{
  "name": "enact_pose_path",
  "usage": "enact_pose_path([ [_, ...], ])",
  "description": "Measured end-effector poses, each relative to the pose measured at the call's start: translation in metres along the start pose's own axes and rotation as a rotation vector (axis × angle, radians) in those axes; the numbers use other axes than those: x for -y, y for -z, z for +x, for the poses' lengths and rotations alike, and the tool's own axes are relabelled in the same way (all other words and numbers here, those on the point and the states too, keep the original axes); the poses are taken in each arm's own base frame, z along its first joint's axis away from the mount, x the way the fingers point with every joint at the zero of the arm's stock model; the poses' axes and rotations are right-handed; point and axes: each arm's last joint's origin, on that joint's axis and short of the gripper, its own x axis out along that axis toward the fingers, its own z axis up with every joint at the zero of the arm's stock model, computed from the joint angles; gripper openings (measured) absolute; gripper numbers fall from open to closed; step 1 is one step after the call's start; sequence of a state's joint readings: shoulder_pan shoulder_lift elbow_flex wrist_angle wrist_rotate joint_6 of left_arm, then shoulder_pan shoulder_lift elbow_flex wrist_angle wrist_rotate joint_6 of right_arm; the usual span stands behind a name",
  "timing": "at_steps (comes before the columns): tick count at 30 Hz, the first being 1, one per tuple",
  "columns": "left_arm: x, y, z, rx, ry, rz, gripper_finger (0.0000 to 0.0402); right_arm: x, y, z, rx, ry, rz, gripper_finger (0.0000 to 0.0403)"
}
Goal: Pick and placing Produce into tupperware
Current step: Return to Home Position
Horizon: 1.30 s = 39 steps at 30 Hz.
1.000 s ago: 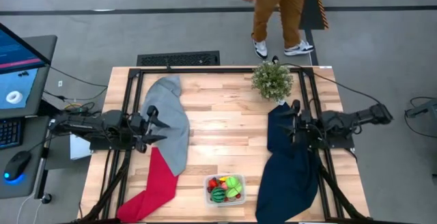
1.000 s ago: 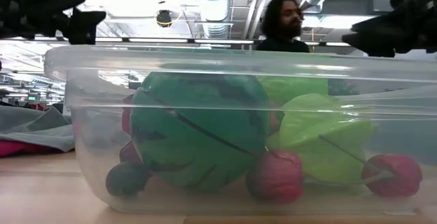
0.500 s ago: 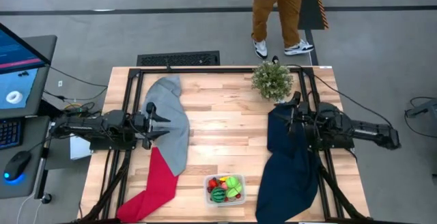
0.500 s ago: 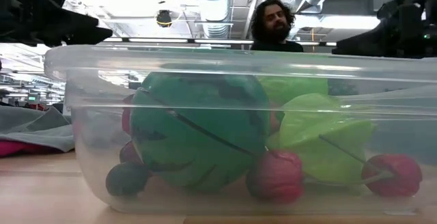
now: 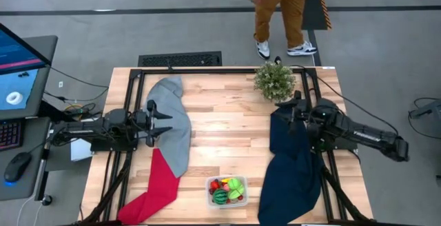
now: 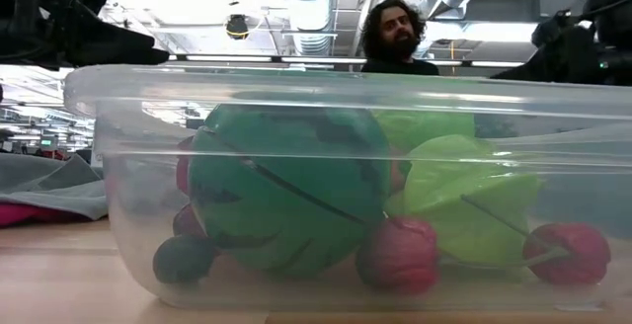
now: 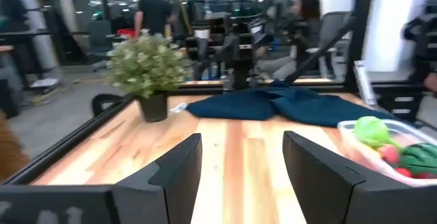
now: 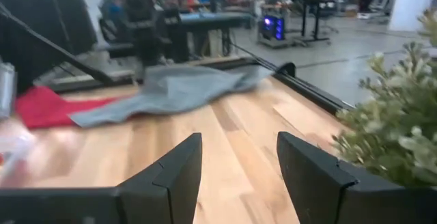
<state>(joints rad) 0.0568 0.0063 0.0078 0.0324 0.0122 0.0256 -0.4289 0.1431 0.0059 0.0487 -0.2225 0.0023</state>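
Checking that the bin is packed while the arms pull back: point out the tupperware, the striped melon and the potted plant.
tupperware (image 6: 296,79), low view, on its clear front rim.
striped melon (image 6: 286,191), low view, on its green side behind the wall.
potted plant (image 5: 274,81), high view, on its leafy top.

tupperware (image 6: 296,79) is set at near edge of table (image 5: 227,129), centre | produce (image 5: 228,190) is held inside it | potted plant (image 5: 274,81) is placed far right | right cloth (image 5: 289,167) is laid before plant | left cloths (image 5: 176,122) are laid opposite

Plant (image 5: 275,81) and three cloths (image 5: 175,119) occupy table (image 5: 227,126)
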Motion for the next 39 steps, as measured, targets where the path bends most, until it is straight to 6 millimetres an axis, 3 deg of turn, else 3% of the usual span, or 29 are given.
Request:
enact_pose_path([
  [6,-0.001,0.0,0.0,-0.004,-0.022,0.002,0.0197,0.0,0.005,0.004,-0.056,0.08,-0.016,0.0214],
  [13,-0.001,0.006,0.004,-0.071,-0.026,-0.096,0.0197,0.0,0.014,0.007,-0.144,0.134,0.188,0.0214],
  [23,0.0,0.014,0.009,-0.163,-0.028,-0.076,0.0196,0.001,0.018,0.009,-0.191,0.139,0.181,0.0214],
  [39,0.0,0.014,0.009,-0.161,-0.027,-0.062,0.0196,0.001,0.018,0.009,-0.191,0.138,0.18,0.0214],
])
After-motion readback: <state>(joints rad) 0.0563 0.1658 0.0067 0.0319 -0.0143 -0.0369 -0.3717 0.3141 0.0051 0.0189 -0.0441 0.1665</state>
